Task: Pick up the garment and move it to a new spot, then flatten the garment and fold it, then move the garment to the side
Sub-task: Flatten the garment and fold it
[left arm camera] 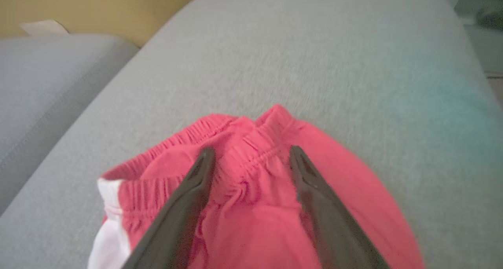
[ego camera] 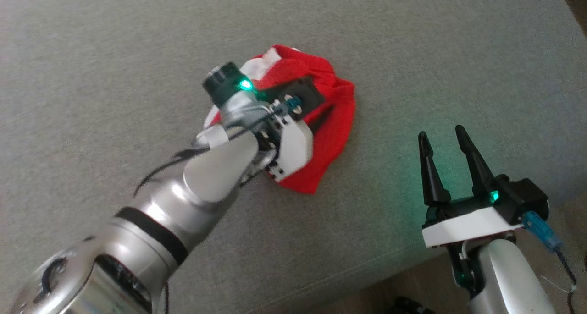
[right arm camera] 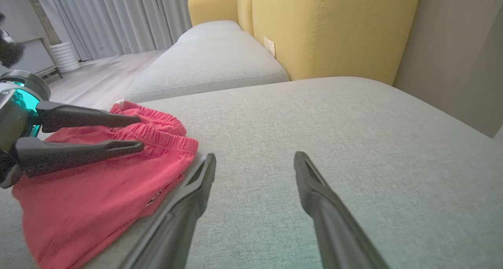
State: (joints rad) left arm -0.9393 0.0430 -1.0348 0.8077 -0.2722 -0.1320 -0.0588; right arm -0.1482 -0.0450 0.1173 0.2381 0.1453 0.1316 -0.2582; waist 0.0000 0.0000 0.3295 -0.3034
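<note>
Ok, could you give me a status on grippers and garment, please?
Left gripper open over garment, at its waistband. Right gripper open, beside it, not touching. Garment crumpled on cushion.

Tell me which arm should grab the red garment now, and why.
Left. The left gripper is open directly over the garment, fingers straddling its gathered waistband. The right gripper, also open, sits over bare cushion beside the garment, apart from it.

Light: soft, even; faint shadows. Green glow is cast on cushion (ego camera: pixel 458 89) right of garment (ego camera: pixel 337 130). Blur is noted around garment in left wrist view.
</note>
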